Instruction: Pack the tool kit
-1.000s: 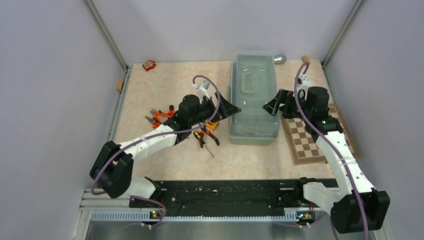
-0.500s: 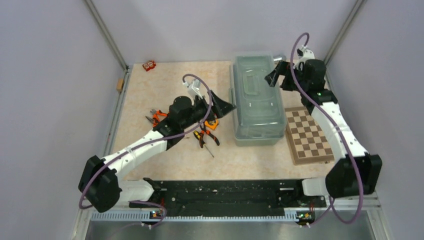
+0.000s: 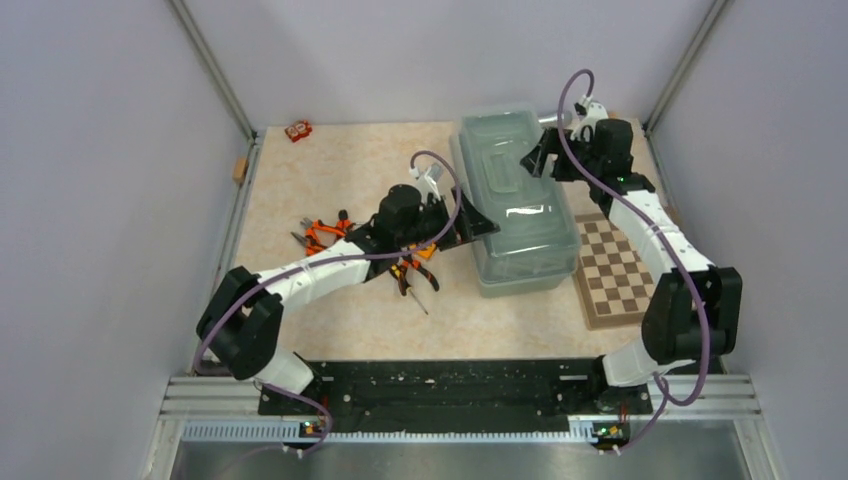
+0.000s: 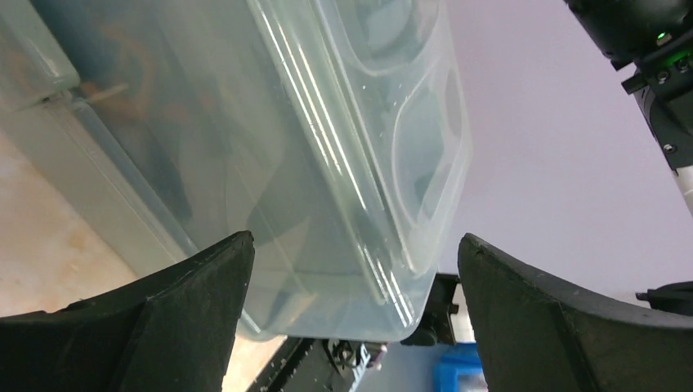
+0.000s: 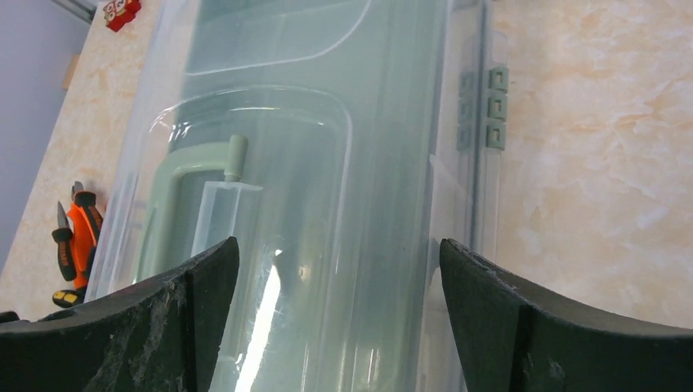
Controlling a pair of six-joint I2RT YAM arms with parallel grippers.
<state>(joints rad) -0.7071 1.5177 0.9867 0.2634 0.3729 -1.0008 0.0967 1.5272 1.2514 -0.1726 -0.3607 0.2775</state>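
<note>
My left hand (image 3: pixel 483 224), spread wide, is beside the translucent lid (image 3: pixel 512 185). My right hand (image 3: pixel 541 160), equally wide, hovers above, but the box is still closed.

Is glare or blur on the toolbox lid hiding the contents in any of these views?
Top external: even light, sharp, only a pale sheen on the lid. Left wrist: bright glare streaks run along the lid, and what lies under it is a murky blur. Right wrist: a white glare patch sits low on the lid, yet the handle shows clearly.
</note>
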